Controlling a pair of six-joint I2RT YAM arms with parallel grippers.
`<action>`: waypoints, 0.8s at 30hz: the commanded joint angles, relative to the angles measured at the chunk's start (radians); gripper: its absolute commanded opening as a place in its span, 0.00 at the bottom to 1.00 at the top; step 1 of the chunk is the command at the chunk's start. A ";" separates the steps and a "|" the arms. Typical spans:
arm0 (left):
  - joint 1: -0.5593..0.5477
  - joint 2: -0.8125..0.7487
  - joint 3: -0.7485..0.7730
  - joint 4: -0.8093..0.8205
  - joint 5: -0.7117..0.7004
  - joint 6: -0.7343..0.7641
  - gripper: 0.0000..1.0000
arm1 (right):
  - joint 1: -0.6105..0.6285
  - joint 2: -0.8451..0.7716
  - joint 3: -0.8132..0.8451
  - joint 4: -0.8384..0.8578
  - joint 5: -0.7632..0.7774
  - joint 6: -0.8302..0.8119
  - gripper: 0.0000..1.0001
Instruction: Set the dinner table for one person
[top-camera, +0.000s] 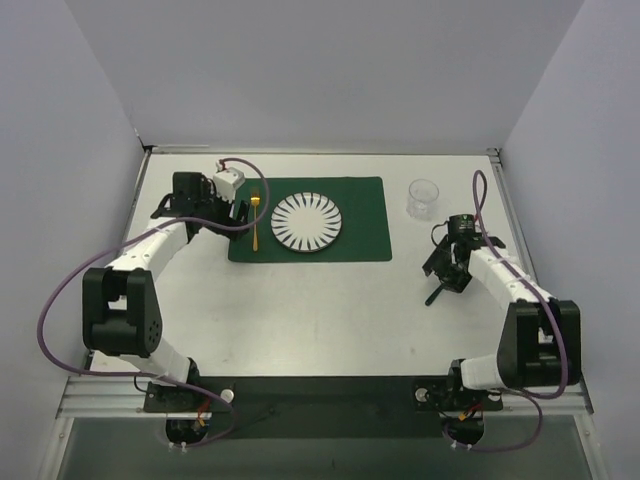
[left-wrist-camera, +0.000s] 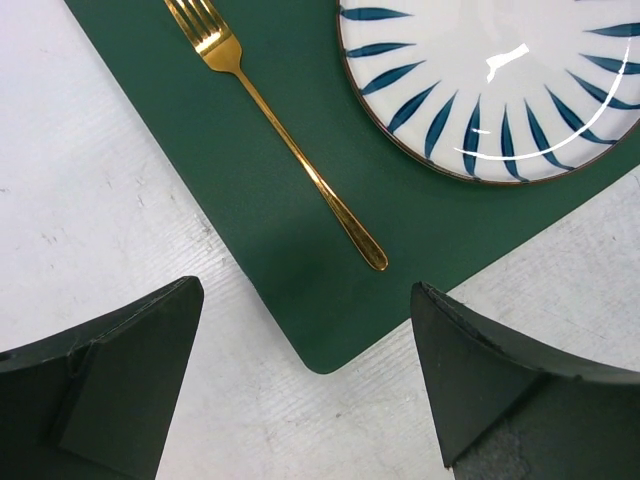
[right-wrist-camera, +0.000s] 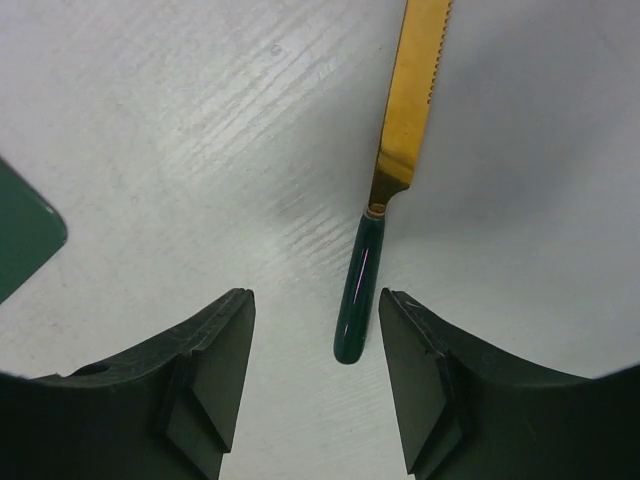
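Note:
The white dinner table (top-camera: 320, 320) carries a dark green placemat (top-camera: 365, 215) with a white plate with blue rays (top-camera: 307, 222) on it. A gold fork (top-camera: 257, 222) lies on the mat left of the plate. My left gripper (top-camera: 238, 213) is open and empty beside the fork; in the left wrist view the gripper (left-wrist-camera: 306, 290) hovers over the mat's corner (left-wrist-camera: 320, 330), below the fork's handle (left-wrist-camera: 300, 165). A knife (right-wrist-camera: 385, 200) with a gold blade and a dark green handle lies on the table. My right gripper (right-wrist-camera: 316, 297) is open, its handle end between the fingertips, untouched.
A clear glass (top-camera: 423, 197) stands at the back right, beyond my right gripper (top-camera: 447, 272). A corner of the placemat (right-wrist-camera: 20, 235) shows at the left of the right wrist view. Thin metal rails border the table's sides.

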 joint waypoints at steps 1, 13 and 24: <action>-0.008 -0.062 -0.012 0.028 0.041 0.000 0.96 | -0.006 0.122 0.039 -0.020 0.023 0.017 0.54; -0.006 -0.053 -0.009 0.024 0.062 0.006 0.96 | -0.037 0.158 -0.033 0.004 0.014 0.022 0.41; -0.005 -0.058 0.000 0.008 0.055 0.023 0.97 | -0.092 0.031 -0.084 0.024 0.001 -0.009 0.00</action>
